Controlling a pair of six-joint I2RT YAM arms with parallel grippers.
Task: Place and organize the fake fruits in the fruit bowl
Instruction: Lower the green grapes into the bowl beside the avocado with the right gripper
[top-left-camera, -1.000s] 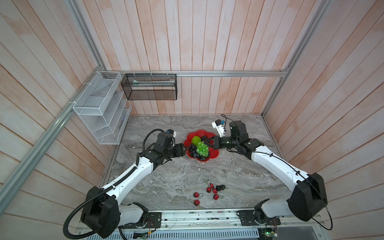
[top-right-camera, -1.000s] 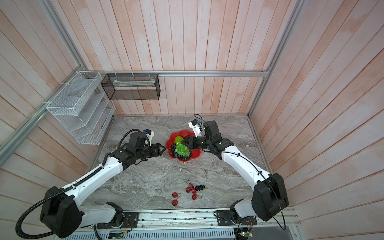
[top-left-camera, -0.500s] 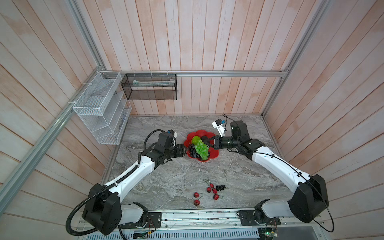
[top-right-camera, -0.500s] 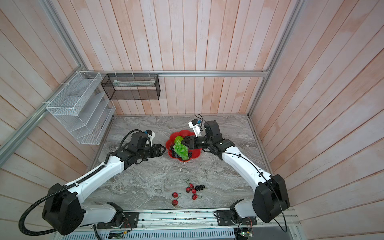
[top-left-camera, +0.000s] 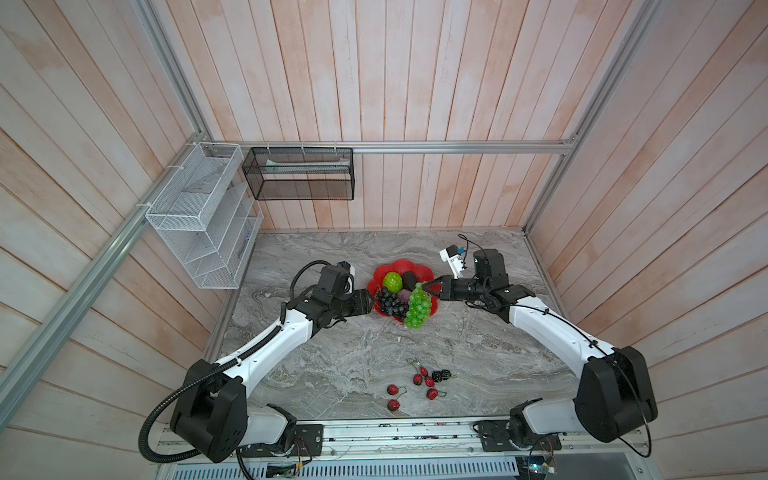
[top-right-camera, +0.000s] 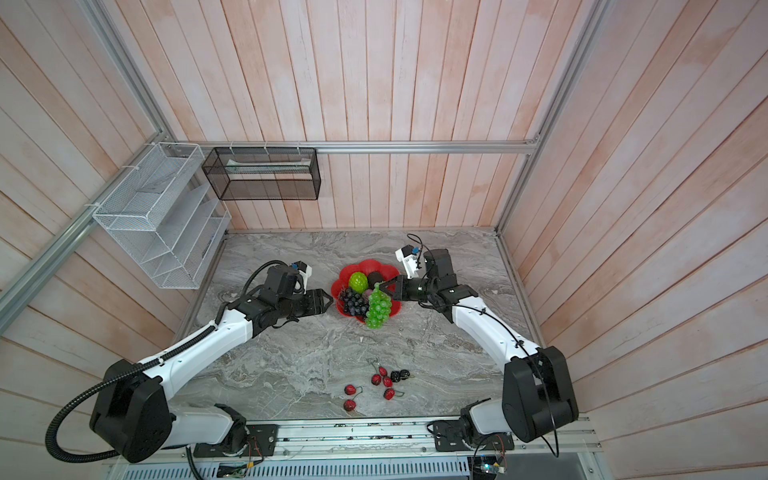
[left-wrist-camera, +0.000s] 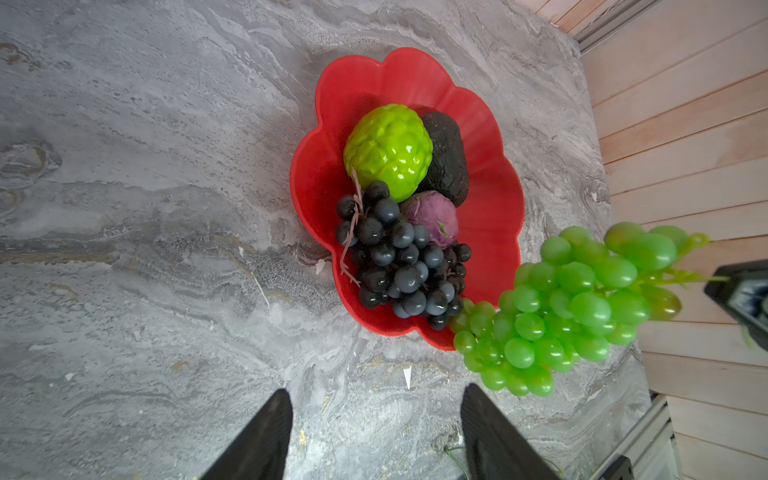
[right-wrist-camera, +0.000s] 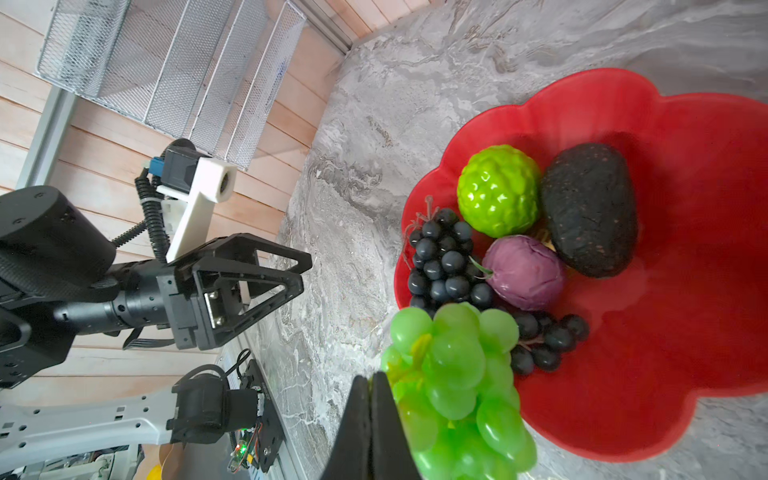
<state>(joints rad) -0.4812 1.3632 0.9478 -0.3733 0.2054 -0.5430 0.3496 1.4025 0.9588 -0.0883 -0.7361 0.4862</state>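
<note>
**Above the fruit bowl's near rim, the green grapes hang ready for placing**

At the edge of the fruit bowl (top-left-camera: 405, 265) nearest the robot's bases, the right gripper (top-left-camera: 420, 286) has its jaws pressed together on the stem of the green grape bunch (top-left-camera: 417, 308). The bunch dangles partly over the bowl's rim and partly outside it. I cannot tell whether its lowest grapes touch the rim.

Inside the bowl, the dark purple grape bunch (left-wrist-camera: 399, 257), the bumpy lime-green ball (left-wrist-camera: 388, 149), the black rough oval (left-wrist-camera: 446, 162) and the purple-pink ball (left-wrist-camera: 432, 216) lie packed together. The part of the bowl nearer the right arm is bare red. The left gripper (top-left-camera: 371, 300) hovers just beside the bowl on its opposite side, jaws apart and empty.

Well apart from the bowl, toward the bases, the small red stemmed fruits (top-left-camera: 418, 379) and the black berries (top-left-camera: 441, 375) lie on the marble table (top-left-camera: 332, 345).

The step in hand looks like setting the green bunch in. The next move likely calls for carrying it inward over the bare red part and lowering it until it rests. Only then should the jaws part, or the bunch may drape over the rim and slide out.
</note>
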